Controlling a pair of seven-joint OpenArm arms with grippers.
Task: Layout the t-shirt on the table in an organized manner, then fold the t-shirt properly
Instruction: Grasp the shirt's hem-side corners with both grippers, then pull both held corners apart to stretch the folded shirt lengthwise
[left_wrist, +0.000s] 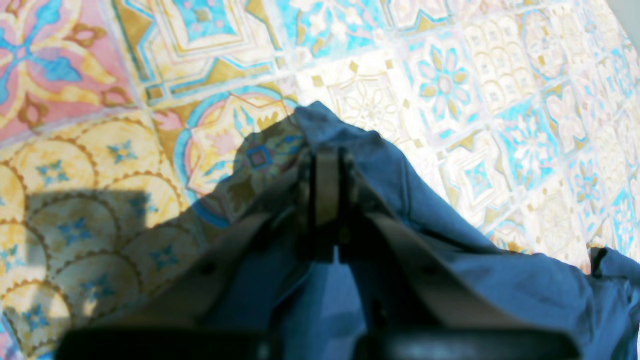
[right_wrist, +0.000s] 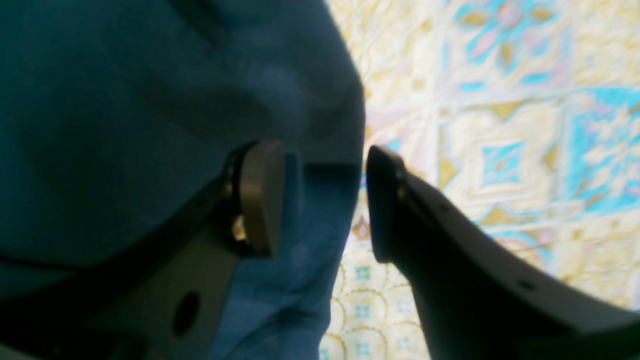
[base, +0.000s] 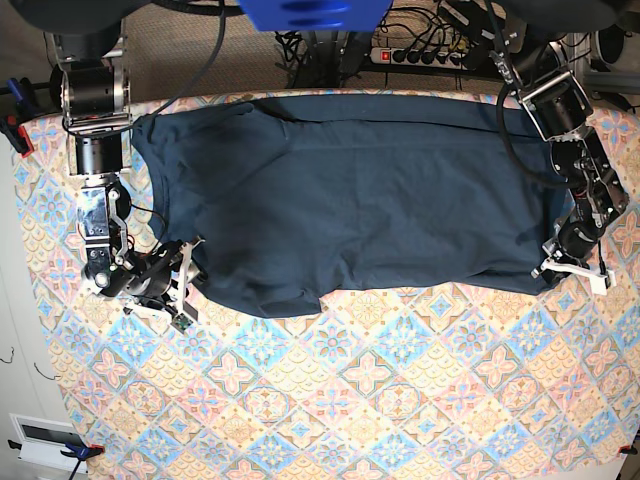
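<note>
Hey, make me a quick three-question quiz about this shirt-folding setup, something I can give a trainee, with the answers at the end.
1. True or false: the left gripper is shut on the t-shirt.
2. How do the right gripper jaws stand? A) spread apart at the cloth's edge B) pressed together C) out of view
3. Fill in: in the base view, the t-shirt lies spread across the ____ half of the table.

Key: 1 true; 2 A; 3 far (upper)
</note>
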